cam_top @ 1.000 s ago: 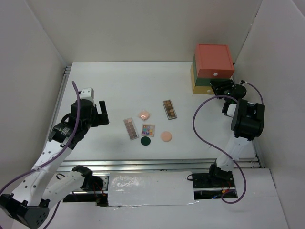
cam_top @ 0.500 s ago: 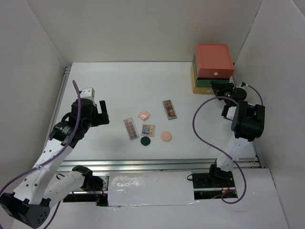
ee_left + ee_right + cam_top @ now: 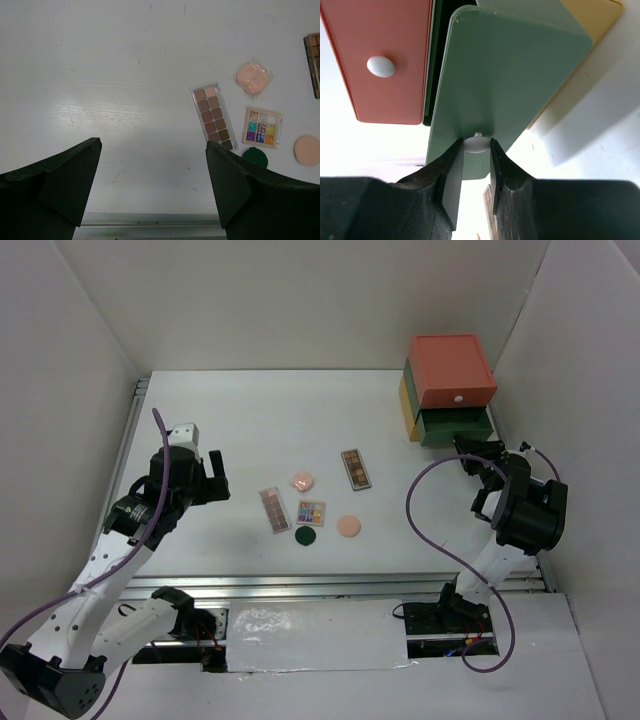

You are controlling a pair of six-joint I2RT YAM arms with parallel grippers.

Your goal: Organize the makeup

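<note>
Pinching the white knob (image 3: 477,144) of the green drawer (image 3: 505,75) in my right gripper (image 3: 473,152), I judged a straight, level pull best, lest the drawer box (image 3: 450,365) slide, while the makeup (image 3: 311,512) lay mid-table near my left gripper (image 3: 152,145), whose jaws stood apart.

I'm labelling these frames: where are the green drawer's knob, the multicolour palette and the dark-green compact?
knob (image 3: 476,144), right wrist view, on its white rounded head.
multicolour palette (image 3: 262,128), left wrist view, on the centre pan.
dark-green compact (image 3: 306,535), top external view, on the middle of its disc.
</note>
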